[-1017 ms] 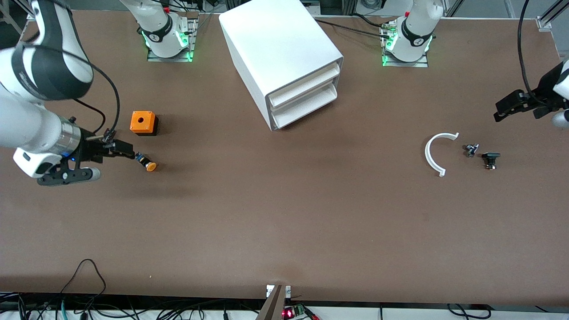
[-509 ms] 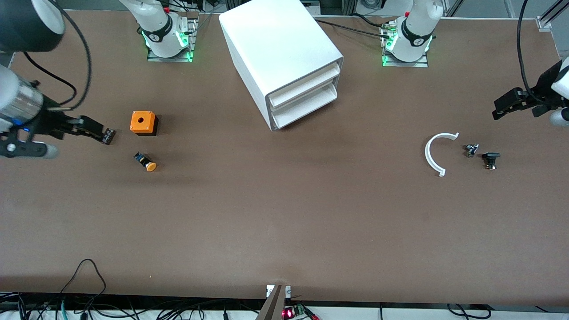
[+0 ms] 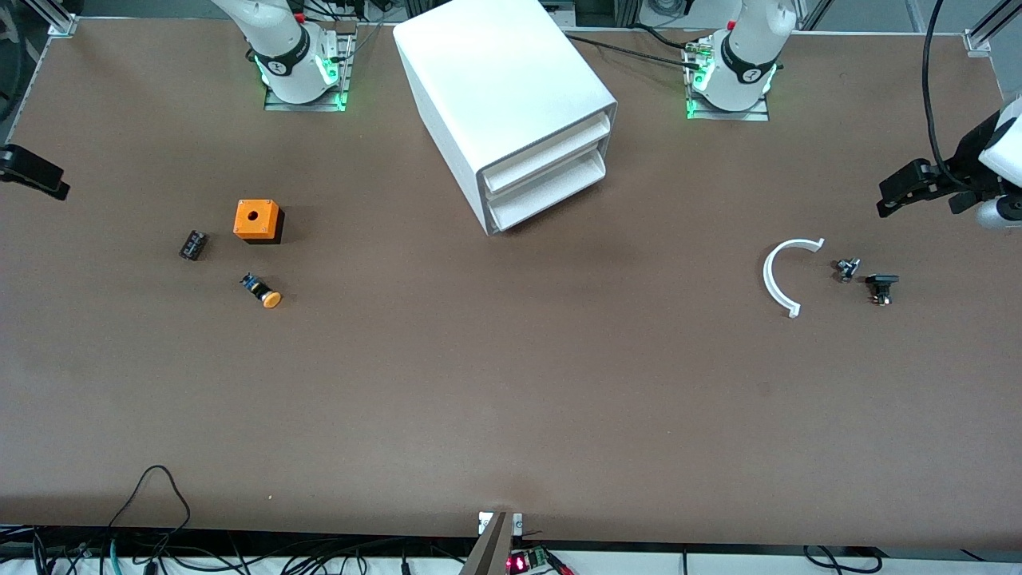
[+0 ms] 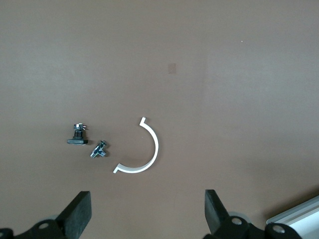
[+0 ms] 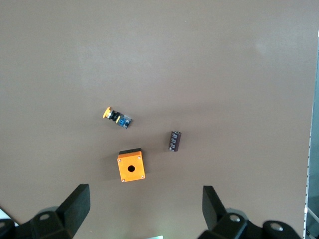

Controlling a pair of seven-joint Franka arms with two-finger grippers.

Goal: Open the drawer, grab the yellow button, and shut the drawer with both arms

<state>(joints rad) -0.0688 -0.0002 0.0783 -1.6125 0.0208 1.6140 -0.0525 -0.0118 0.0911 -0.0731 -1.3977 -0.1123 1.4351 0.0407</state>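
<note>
The drawer (image 3: 549, 152) is the higher of two fronts on the white cabinet (image 3: 495, 72) and is shut. The button (image 3: 262, 291), with an orange cap and a black-and-blue body, lies on its side on the table, nearer the front camera than the orange cube (image 3: 257, 221). It also shows in the right wrist view (image 5: 117, 117). My right gripper (image 3: 36, 174) is open and empty, high over the table's edge at the right arm's end (image 5: 144, 211). My left gripper (image 3: 894, 200) is open and empty above the table at the left arm's end (image 4: 147, 214).
A small black ribbed block (image 3: 192, 244) lies beside the cube, toward the right arm's end. A white arc piece (image 3: 781, 275) and two small dark parts (image 3: 846, 268) (image 3: 881, 287) lie under the left gripper's area. Cables hang along the near table edge.
My right gripper has pulled away from beside the button, up and out toward the table's edge, uncovering the black block. The left gripper has shifted slightly. The button has not moved.
</note>
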